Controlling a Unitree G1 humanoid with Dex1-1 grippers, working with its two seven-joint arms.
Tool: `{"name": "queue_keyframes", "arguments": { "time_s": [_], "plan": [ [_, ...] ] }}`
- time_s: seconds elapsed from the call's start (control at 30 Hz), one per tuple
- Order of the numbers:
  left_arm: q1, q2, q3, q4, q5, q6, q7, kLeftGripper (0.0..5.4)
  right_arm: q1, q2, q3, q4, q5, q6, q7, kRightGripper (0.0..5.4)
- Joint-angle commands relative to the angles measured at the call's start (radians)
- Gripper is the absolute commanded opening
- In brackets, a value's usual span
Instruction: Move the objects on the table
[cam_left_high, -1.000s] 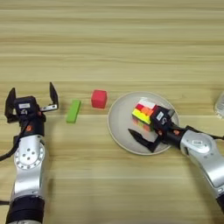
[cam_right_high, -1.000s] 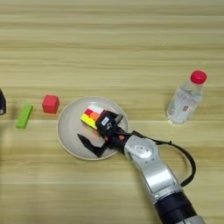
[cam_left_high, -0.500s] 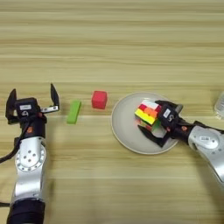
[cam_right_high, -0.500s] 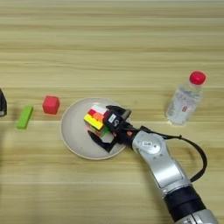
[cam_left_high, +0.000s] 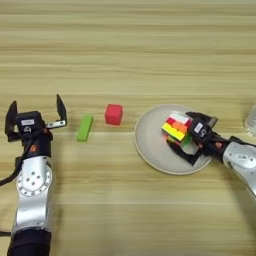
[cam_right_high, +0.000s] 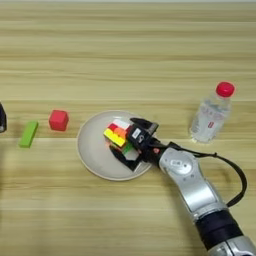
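The multicoloured puzzle cube (cam_left_high: 175, 128) sits near the middle of the round white plate (cam_left_high: 150, 150). My right gripper (cam_left_high: 183, 137) reaches in from the right and is open around the cube, one black finger above it and one below. The small red cube (cam_left_high: 113, 114) lies on the table (cam_left_high: 125, 50) left of the plate. Further left is the flat green bar (cam_left_high: 84, 128). My left gripper (cam_left_high: 35, 106) is parked at the left edge, left of the bar, open with nothing between its fingers.
A clear plastic water bottle (cam_right_high: 212, 114) with a red cap stands on the table to the right of the plate, just behind my right forearm.
My right gripper moved to the right and dipped a little, still open at the puzzle cube. Cube and plate slid a little to the right. The left arm stayed still.
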Motion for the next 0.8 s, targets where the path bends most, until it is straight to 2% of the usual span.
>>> {"name": "queue_keyframes", "arguments": {
  "time_s": [0.03,0.37,0.53,0.8],
  "plan": [
    [-0.001,0.003,0.001,-0.001,0.01,0.018,0.001,5.4,0.046,-0.02,-0.003,0.049,-0.021,0.039,0.004,5.34],
    [-0.006,0.009,0.006,0.008,0.005,0.015,-0.002,5.4,0.067,0.033,-0.006,-0.047,0.079,-0.032,0.059,5.34],
    [-0.007,0.01,0.007,0.012,0.004,0.014,-0.003,5.4,0.073,0.055,-0.035,-0.123,0.121,-0.045,0.056,5.34],
    [-0.011,0.014,0.009,0.018,0.003,0.011,-0.005,5.4,0.055,0.07,-0.071,-0.159,0.127,-0.04,0.029,5.34]
  ]
}}
